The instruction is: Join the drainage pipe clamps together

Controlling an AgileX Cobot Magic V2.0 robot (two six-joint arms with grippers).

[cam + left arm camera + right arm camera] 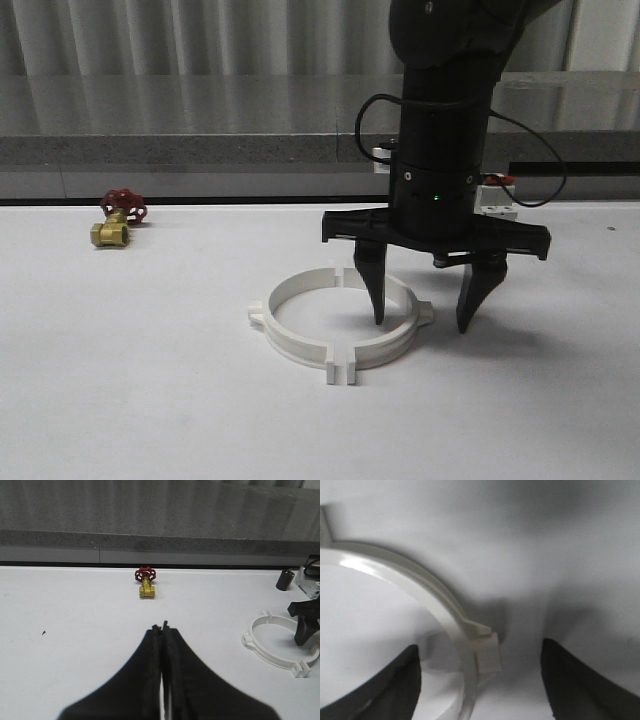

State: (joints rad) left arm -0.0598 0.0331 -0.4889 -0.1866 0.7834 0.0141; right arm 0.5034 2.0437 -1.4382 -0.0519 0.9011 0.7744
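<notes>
Two white half-ring drainage pipe clamps lie on the white table as one ring, left half [298,349] and right half [388,346]. Their end tabs face each other at the near side [340,372] and far side [338,275] with a thin slit between. My right gripper [422,315] stands open and straddles the right half at its outer lug [425,313], one finger inside the ring and one outside. In the right wrist view the lug [487,654] sits between the open gripper [481,680] and nothing is pinched. My left gripper [162,628] is shut and empty, well to the left of the ring [270,656].
A brass valve with a red handwheel [118,222] lies at the far left of the table. A white breaker [497,198] sits behind the right arm, beside a small dark cylinder [285,579]. A grey ledge [200,150] runs along the back.
</notes>
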